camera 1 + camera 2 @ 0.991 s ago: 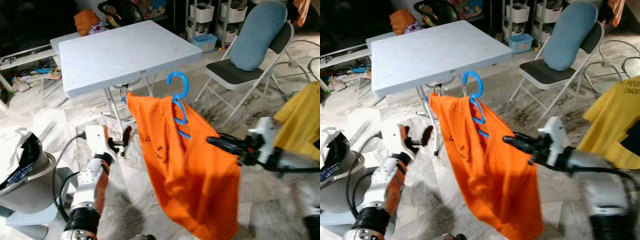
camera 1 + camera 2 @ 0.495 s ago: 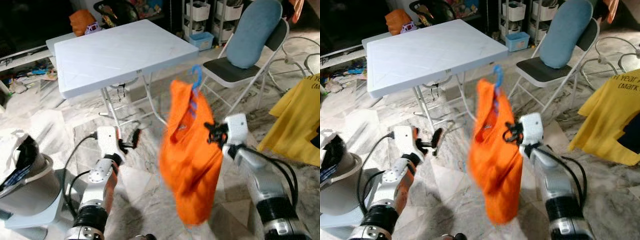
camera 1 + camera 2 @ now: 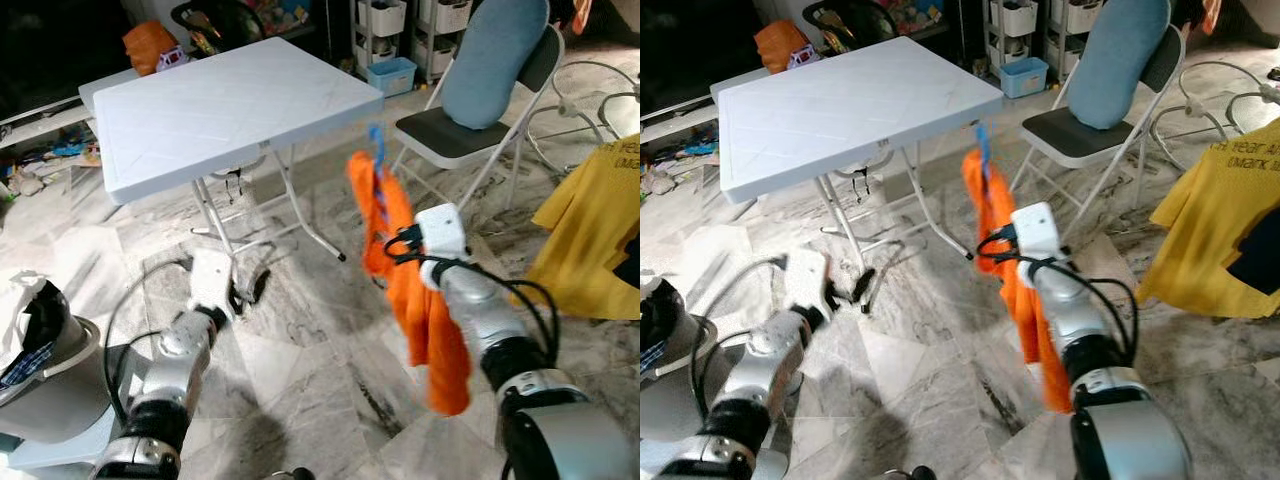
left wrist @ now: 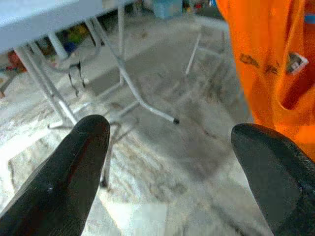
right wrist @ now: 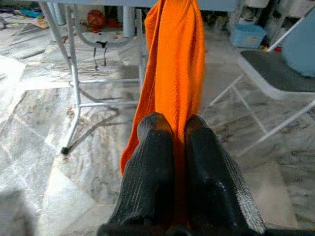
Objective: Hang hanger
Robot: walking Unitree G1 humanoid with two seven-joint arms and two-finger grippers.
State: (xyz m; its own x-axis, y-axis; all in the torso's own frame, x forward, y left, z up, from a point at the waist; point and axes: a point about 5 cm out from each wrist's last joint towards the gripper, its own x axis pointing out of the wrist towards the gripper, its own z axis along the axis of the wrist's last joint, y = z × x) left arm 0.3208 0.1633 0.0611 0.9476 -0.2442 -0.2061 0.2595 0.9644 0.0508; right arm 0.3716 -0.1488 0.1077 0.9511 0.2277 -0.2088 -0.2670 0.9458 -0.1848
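My right gripper (image 5: 173, 142) has its jaws pinched shut on the orange shirt (image 3: 415, 270), which hangs from the blue hanger (image 3: 377, 150) straight ahead of me at about twelve o'clock, between the white bench (image 3: 225, 105) at ten o'clock and the folding chair (image 3: 480, 110) at one o'clock. My left gripper (image 4: 170, 162) sits low at about nine o'clock with its jaws spread wide and empty, pointed at the marble floor (image 3: 320, 360) and the bench's legs. My worry is the grip itself: in the right wrist view I seem to be clamping folded cloth, and I cannot tell whether any of the hanger's plastic is caught between the jaws. If it is only fabric, a quick swing could let the hanger slide out of the neck and drop, or the shirt slip off it to the floor. The long tail of cloth hangs free below my wrist and could snag the chair frame or my own cable. The hook is edge-on to me, so aiming it at a rail, which I cannot yet see, would be guesswork.
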